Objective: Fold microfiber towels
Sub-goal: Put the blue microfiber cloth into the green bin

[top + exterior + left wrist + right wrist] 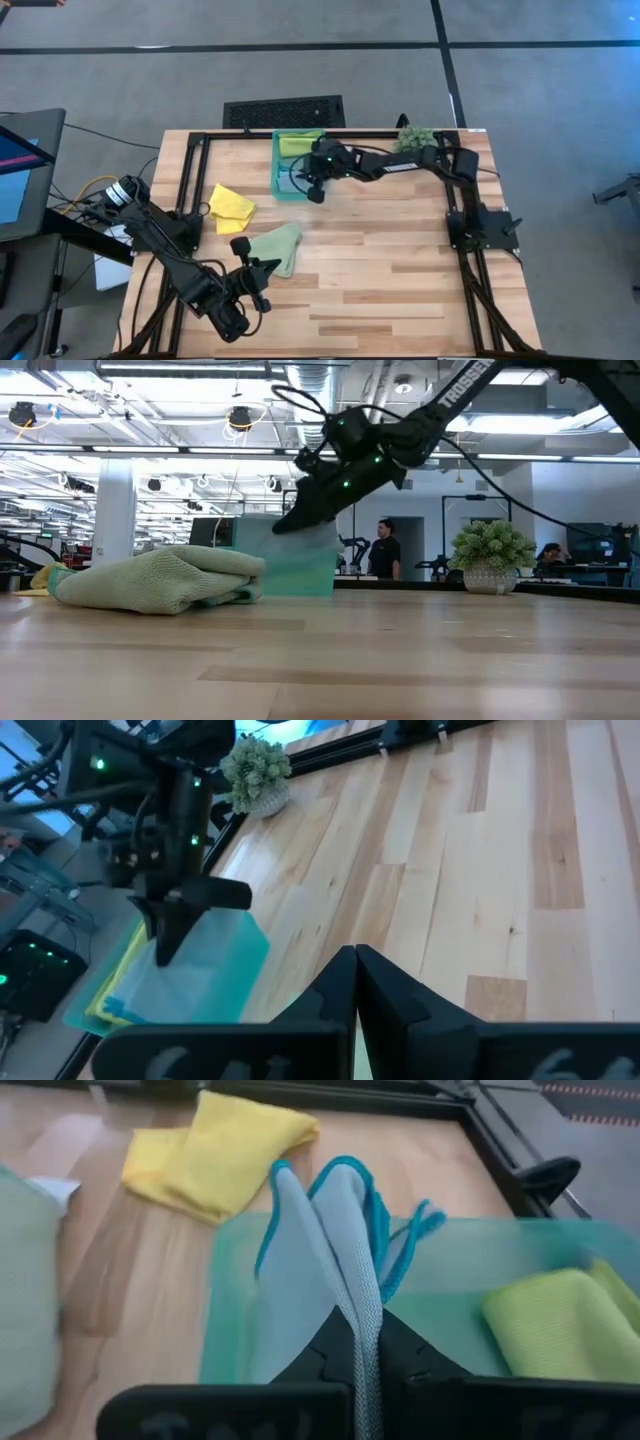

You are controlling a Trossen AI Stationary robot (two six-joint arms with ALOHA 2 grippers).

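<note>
— What are you holding?

— My right gripper (367, 1342) is pinching the light blue microfiber towel (320, 1240) with its teal-stitched edge between nearly closed fingers, hanging over the translucent teal plastic bin (282, 180); the lime green towel (555, 1325) is lying inside that bin.

— And the others?

— The yellow towel (231, 205) and the pale green towel (278, 246) are resting on the wooden table (400, 270), apparently bunched; my left gripper (250, 275) is waiting, closed and empty, beside the pale green one.

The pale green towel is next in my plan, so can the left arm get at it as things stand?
Probably yes. The left gripper, shut and empty, hovers right beside the pale green towel, which lies uncovered on the table. The right gripper is off over the bin, holding the light blue towel.
</note>
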